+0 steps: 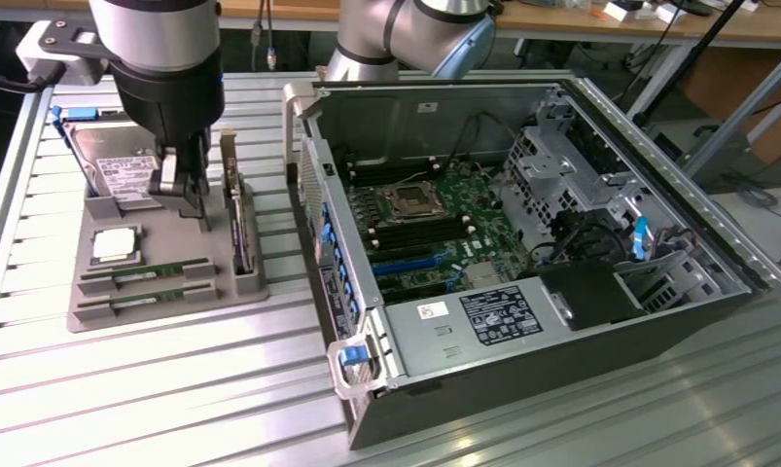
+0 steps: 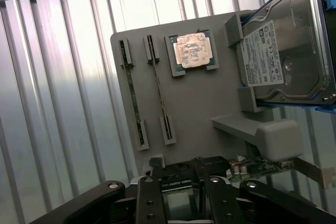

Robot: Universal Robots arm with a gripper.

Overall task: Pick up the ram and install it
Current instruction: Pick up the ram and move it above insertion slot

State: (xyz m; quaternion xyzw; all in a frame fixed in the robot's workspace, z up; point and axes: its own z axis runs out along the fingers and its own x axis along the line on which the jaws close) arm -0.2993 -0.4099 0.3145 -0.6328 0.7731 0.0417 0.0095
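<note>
Two ram sticks, thin green boards, stand on edge in slots of the grey holder tray [image 1: 169, 243]: one ram stick [image 1: 150, 271] and a second ram stick [image 1: 144, 296] beside it. In the wrist view they are the narrow strips, ram [image 2: 133, 95] and ram [image 2: 159, 95]. My gripper [image 1: 185, 193] hangs above the tray between the hard drive and the expansion card, away from the sticks. Its fingers [image 2: 153, 174] stand apart with nothing between them, so the gripper [image 2: 176, 174] is open.
The tray also carries a hard drive [image 1: 121, 170], a square silver CPU [image 2: 191, 51] and a green expansion card [image 1: 239, 224] with a bracket. At the exterior view's right lies an open PC case [image 1: 650, 321] with its motherboard [image 1: 429, 224] exposed.
</note>
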